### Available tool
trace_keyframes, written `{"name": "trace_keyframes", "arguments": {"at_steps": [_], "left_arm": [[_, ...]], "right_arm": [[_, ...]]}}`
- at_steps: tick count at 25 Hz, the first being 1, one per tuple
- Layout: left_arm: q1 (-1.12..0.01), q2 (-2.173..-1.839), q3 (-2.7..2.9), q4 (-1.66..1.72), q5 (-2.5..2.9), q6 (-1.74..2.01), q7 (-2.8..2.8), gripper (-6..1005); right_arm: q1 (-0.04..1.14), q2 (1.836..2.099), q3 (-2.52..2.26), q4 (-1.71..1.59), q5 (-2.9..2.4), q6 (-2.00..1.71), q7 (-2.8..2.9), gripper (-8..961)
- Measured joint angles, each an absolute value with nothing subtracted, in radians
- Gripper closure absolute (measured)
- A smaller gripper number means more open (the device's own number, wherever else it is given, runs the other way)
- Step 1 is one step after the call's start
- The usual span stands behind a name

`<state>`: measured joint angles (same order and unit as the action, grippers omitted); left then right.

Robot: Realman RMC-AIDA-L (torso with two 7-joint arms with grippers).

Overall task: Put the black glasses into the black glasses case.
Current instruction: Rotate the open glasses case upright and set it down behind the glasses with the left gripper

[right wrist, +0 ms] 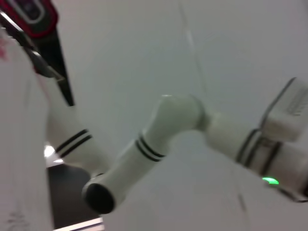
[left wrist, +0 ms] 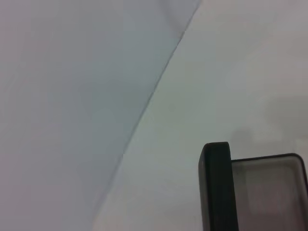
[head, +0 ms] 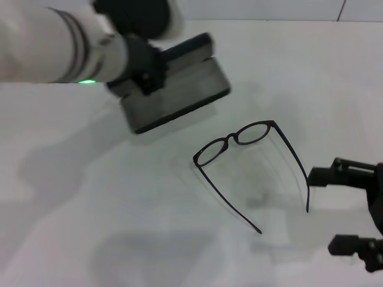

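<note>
over the table's [head: 72, 239] far middle, just left of centre, the left gripper [head: 143, 69] clamps the open black glasses case [head: 179, 95], while the black glasses [head: 239, 143] lie unfolded mid-table and the right gripper [head: 347, 209] waits spread open at the right edge; the splayed temples could snag the case rim.

The left arm [head: 54, 48] reached in from the upper left, its white forearm ringed with dark bands and a green light lit at the wrist, ending in the left hand [head: 143, 69]. The right hand [head: 353, 209] sat low at the right edge with its two dark fingers spread apart.
</note>
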<state>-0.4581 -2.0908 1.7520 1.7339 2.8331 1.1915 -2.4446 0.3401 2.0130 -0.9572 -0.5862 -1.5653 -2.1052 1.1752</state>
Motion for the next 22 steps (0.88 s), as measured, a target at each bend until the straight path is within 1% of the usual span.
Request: {"name": "trace_keyframes", "arguments": {"at_steps": [8,22], "left_arm": [[-0.475,-2.094,1.916,1.498,2.833,0.807,-2.206,796],[-0.575,-2.1,2.034,1.317,2.833,0.697,-2.187,795]], "right_arm": [[0.313,2.019,-0.955,-0.565,-1.572,-2.121,1.175,127],[0.327,2.017,-0.949,-0.545,-1.568,-2.112,1.173,127]]}}
